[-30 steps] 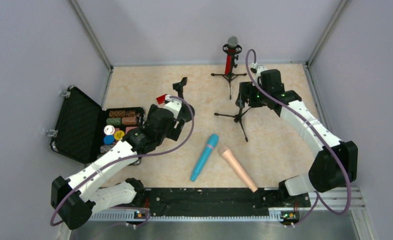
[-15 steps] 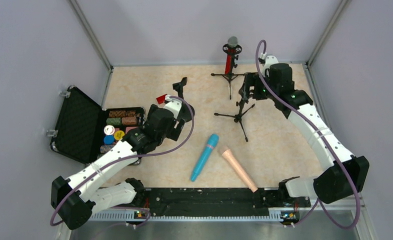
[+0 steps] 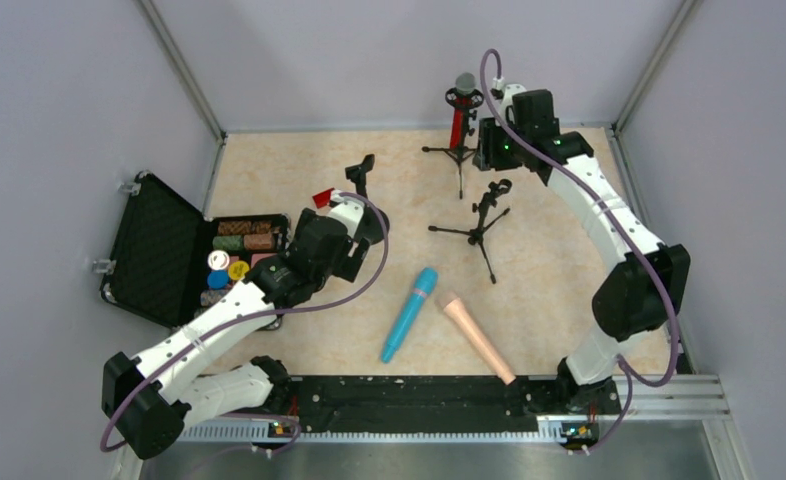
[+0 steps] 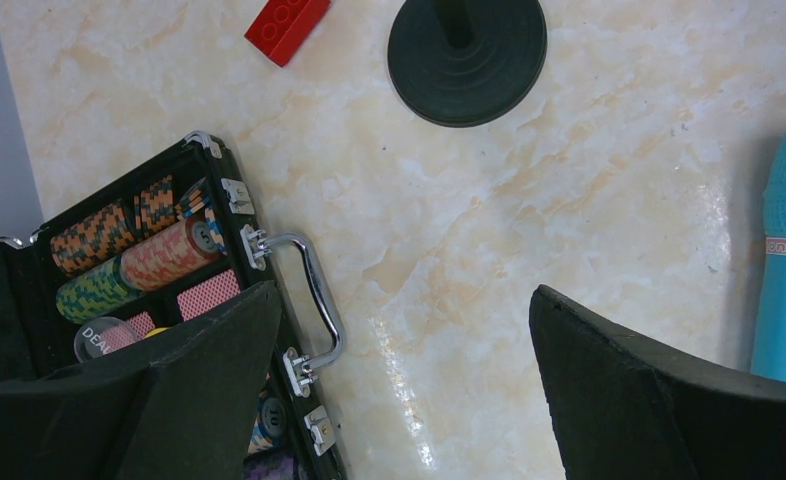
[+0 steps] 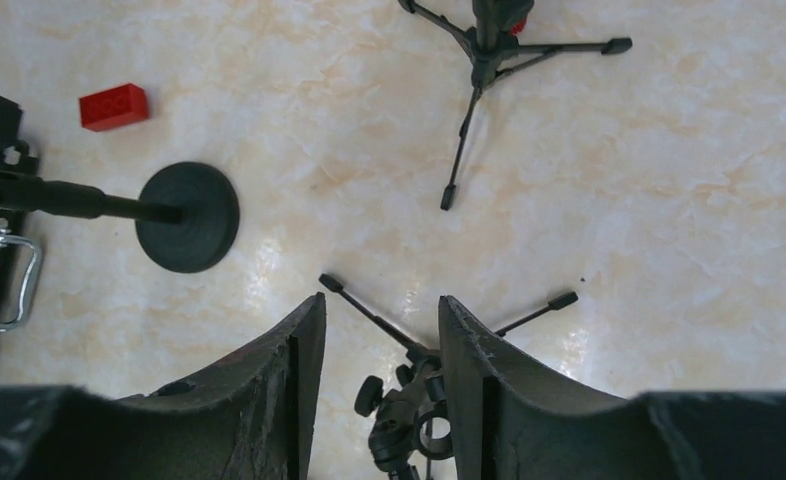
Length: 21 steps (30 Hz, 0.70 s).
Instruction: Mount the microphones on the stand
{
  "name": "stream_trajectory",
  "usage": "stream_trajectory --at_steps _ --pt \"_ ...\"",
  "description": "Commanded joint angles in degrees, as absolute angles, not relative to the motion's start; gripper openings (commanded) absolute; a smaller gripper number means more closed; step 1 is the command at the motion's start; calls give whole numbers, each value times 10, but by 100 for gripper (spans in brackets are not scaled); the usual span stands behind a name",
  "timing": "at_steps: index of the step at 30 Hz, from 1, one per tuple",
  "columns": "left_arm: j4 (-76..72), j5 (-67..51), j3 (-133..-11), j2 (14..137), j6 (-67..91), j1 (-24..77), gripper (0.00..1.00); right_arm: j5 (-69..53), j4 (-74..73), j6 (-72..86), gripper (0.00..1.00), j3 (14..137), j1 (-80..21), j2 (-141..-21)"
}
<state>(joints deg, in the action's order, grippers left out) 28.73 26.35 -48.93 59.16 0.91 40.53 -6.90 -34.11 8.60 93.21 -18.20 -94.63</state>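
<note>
Two mics noted loose on the table (image 3: pixel 549 300) near the bases: cyan mic (image 3: pixel 409 314) and pink mic (image 3: pixel 479 337), lying flat, heads near each other. Found left gripper (image 4: pixel 404 295) just beyond, jaws wide, holding nothing, case (image 3: pixel 154 250) on its left. Saw empty tripod (image 3: pixel 484 210) mid-table. Farthest, found red mic (image 3: pixel 457 128) upright in back tripod (image 3: pixel 459 152), right gripper (image 5: pixel 379 305) just beside, jaws narrowed, gripping nothing.
</note>
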Motion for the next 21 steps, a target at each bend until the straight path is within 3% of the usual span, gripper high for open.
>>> stream_trajectory --at_steps 1,8,21 --pt "279 259 -493 595 4 406 98 -17 -406 63 43 980 -181 -968" --pt "280 253 -492 598 4 406 98 76 -420 61 36 955 -180 -973" --pt "281 247 -493 597 4 406 98 87 -409 66 26 866 -180 -941"
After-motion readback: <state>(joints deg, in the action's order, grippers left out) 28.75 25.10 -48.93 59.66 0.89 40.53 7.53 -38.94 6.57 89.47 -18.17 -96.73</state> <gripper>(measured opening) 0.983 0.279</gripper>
